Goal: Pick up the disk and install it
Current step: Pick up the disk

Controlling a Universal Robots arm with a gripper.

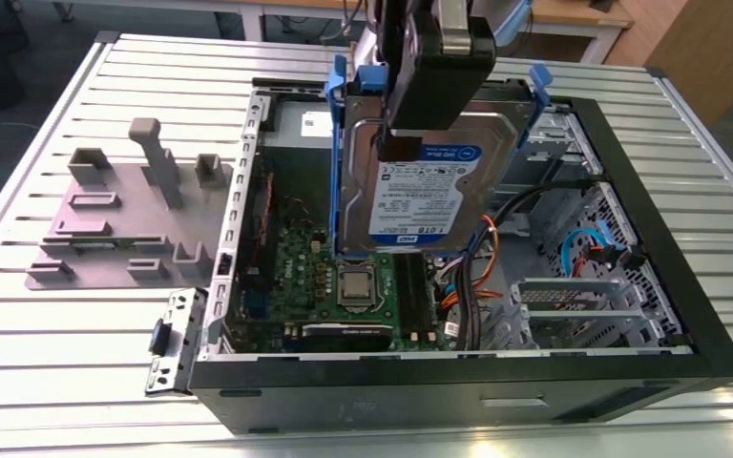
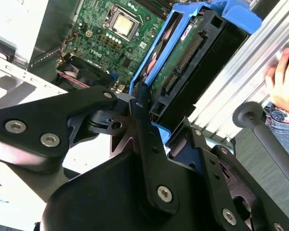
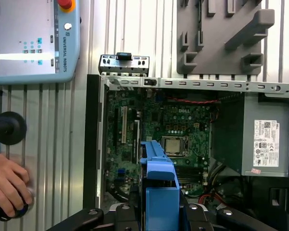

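Note:
The disk point(image 1: 424, 191), a silver drive with a white-and-blue label in a blue bracket frame, hangs on edge above the open computer case point(image 1: 469, 367), over the motherboard point(image 1: 354, 277). My gripper point(image 1: 408, 134) comes down from above and is shut on the disk's upper end. In the second wrist view the disk's point(image 2: 183, 62) green circuit side and connector show between the black fingers point(image 2: 143, 125) of the gripper point(image 2: 164, 126). In the first wrist view the blue frame of the disk point(image 3: 159, 185) sticks out from the gripper point(image 3: 160, 214) over the motherboard point(image 3: 173, 125).
A grey plastic stand point(image 1: 125, 219) with upright posts lies on the slatted table at the exterior view's left of the case. A small metal latch plate point(image 1: 169, 343) lies by the case's corner. A teach pendant point(image 3: 33, 38) and a person's hand point(image 3: 7, 183) are beside the table.

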